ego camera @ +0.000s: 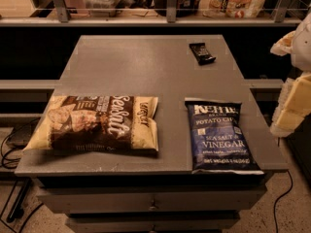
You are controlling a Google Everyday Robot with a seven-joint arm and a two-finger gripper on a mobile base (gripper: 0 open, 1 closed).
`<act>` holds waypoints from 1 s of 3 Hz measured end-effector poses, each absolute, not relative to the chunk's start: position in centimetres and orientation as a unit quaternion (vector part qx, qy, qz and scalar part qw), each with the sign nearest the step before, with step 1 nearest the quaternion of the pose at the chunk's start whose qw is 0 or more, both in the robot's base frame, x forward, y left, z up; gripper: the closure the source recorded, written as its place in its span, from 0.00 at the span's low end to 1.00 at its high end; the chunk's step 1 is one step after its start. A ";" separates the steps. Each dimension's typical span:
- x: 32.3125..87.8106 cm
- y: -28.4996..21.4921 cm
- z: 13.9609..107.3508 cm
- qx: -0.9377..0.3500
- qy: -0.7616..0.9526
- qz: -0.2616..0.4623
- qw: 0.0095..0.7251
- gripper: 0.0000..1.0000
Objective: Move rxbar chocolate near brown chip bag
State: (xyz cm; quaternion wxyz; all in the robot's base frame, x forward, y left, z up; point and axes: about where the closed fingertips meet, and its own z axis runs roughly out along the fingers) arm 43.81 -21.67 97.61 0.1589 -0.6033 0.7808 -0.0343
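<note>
The rxbar chocolate (202,53) is a small black bar lying flat at the far right of the grey table (141,67). The brown chip bag (95,124) lies flat at the front left, tan and dark brown with white "Sea Salt" script. The bar and the bag are far apart, on opposite sides of the table. My gripper (291,108) shows as pale cream parts at the right edge of the view, beyond the table's right side and apart from both objects. It holds nothing that I can see.
A blue Kettle salt and vinegar chip bag (221,136) lies at the front right, overhanging the front edge. A shelf (146,18) with railing posts and packaged goods runs behind the table. Cables (9,154) lie on the floor at left.
</note>
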 end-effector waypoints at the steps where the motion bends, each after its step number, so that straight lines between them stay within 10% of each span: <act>1: 43.8 -21.7 97.6 -0.603 0.781 -0.034 0.159 0.00; 3: 48.9 -21.9 98.3 -0.473 0.828 0.016 0.300 0.00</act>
